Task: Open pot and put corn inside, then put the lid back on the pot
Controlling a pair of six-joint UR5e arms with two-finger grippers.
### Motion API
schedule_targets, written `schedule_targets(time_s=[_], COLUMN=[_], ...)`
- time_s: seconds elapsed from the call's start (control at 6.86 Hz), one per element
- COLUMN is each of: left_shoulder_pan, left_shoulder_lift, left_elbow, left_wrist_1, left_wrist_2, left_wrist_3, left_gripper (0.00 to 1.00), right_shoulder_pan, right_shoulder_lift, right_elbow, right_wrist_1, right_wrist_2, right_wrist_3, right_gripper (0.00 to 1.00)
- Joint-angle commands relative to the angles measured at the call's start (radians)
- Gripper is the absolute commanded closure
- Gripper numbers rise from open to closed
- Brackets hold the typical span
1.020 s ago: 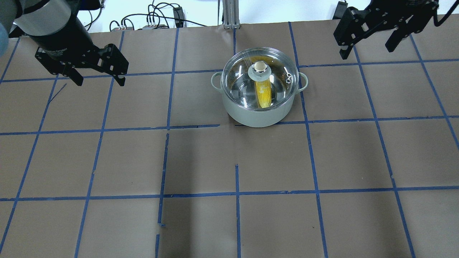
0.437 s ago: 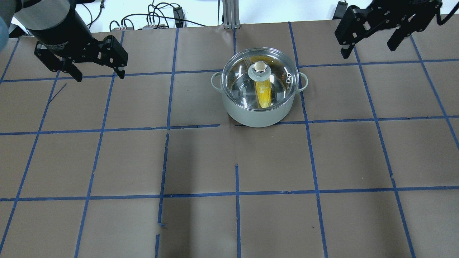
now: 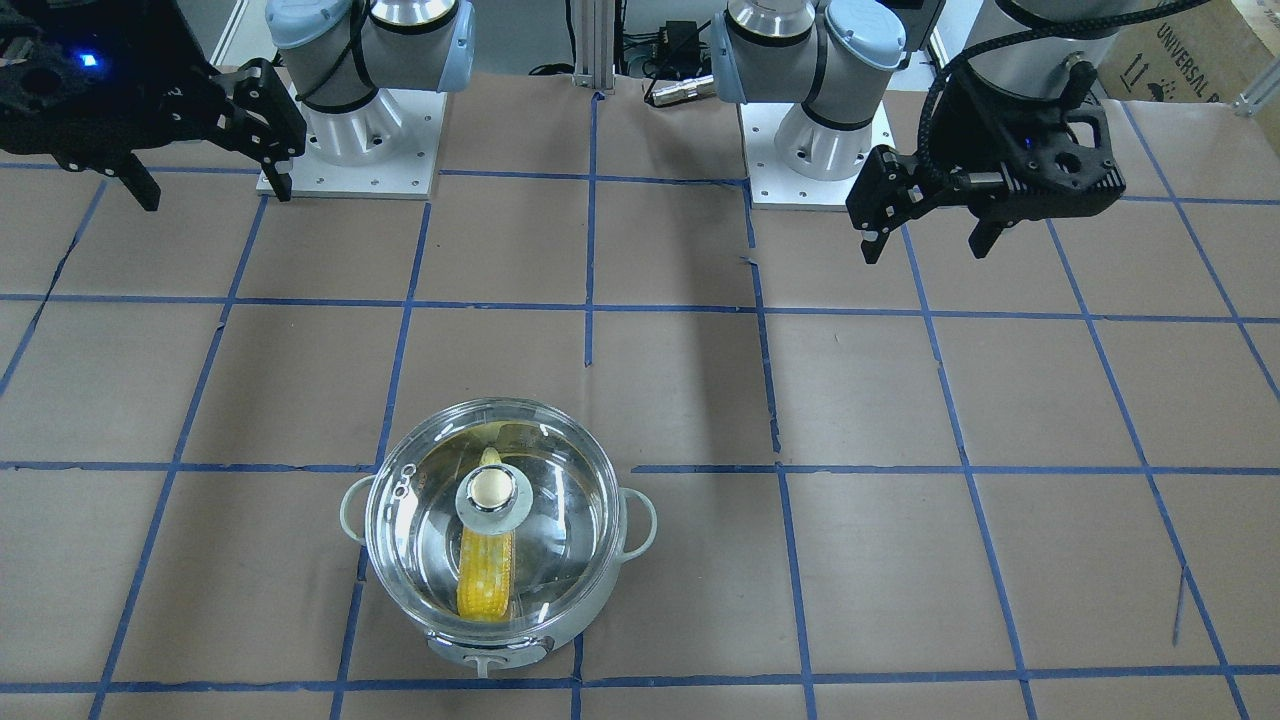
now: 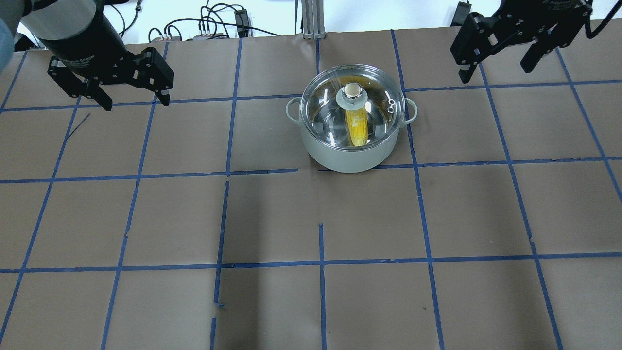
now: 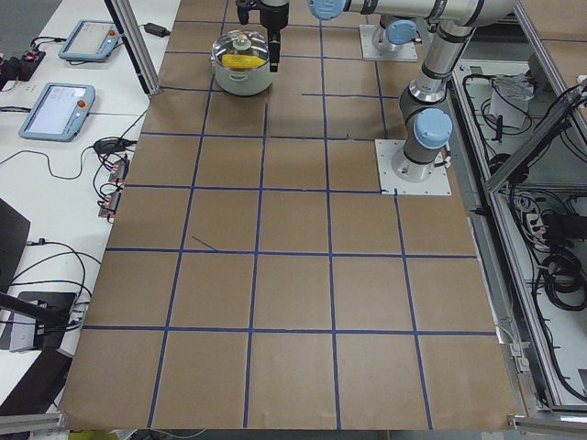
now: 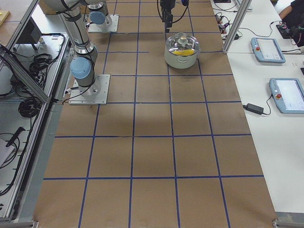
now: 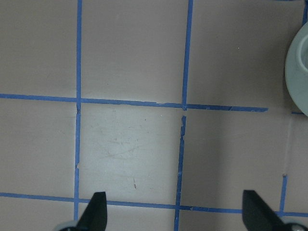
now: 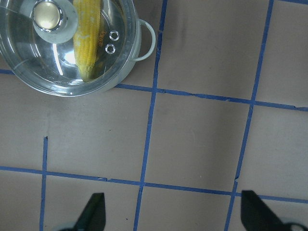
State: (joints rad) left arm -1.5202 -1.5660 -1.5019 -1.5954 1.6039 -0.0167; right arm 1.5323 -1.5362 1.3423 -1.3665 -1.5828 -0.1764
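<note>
Evidently at the finish, the left pincer [image 4: 136,101] hangs released, well to its right the pot [image 4: 347,156] holds the corn [image 4: 357,129] under the seated lid [image 4: 320,104], and beyond it the right pincer [image 4: 495,73] hangs released too, so only parking both arms seems due.

From overhead, the pot [image 4: 350,156] stands at the table's [image 4: 272,218] 12 o'clock. The lid [image 4: 352,92] is on it and the corn [image 4: 358,131] inside, lying 12-to-6. The left gripper [image 4: 136,104] hangs at its 9, the right gripper [image 4: 495,73] near 2, both well apart.
</note>
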Motion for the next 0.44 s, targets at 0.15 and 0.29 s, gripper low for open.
schedule_targets(time_s=[0.15, 0.29], left_shoulder_pan=[-0.002, 0.000], left_shoulder_lift=[0.000, -0.003], left_elbow=[-0.009, -0.002], left_wrist_1=[-0.001, -0.001], left_wrist_2=[0.001, -0.002], left_wrist_3=[0.000, -0.003], left_gripper=[0.00, 0.00], right_shoulder_pan=[0.002, 0.003], right_shoulder_lift=[0.037, 0.048], right_elbow=[0.008, 0.008], right_wrist_1=[-0.017, -0.026], right_wrist_2=[0.003, 0.004], right_wrist_3=[0.003, 0.003], right_gripper=[0.00, 0.00])
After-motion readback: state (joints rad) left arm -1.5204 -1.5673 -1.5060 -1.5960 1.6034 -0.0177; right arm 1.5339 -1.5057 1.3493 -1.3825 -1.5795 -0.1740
